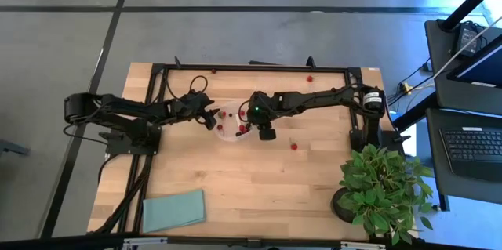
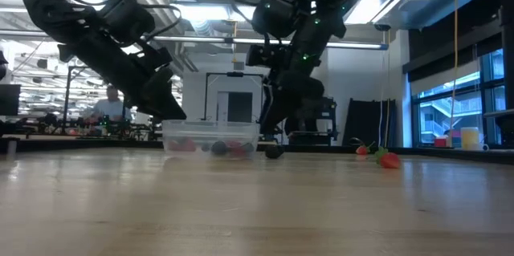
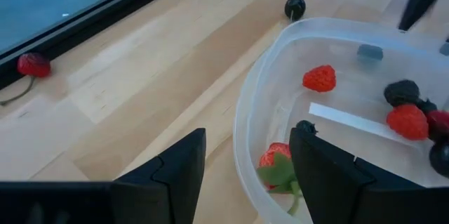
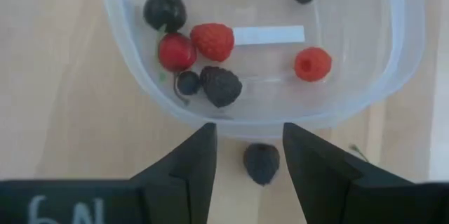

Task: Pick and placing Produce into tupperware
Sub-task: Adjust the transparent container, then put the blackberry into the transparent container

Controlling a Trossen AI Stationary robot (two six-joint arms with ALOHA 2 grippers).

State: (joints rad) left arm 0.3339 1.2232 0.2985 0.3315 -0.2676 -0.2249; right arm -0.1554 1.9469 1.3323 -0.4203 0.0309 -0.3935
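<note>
Clear tupperware [image 4: 393, 55] holds red, seemingly dark produce [image 4: 212, 41].

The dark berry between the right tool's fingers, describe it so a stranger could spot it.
Find the clear tupperware mid-table. Just outside its wall, on bare wood, lies one dark berry between the right tool's open fingers. Most other berries nearby sit inside the container.

Robotics lab or workshop, exposed ceiling ducts [image 2: 201, 23], strip lights, grey concrete floor [image 1: 235, 30], laptop [image 1: 474, 144] on side desk, wooden workbench [image 1: 235, 179]
</note>
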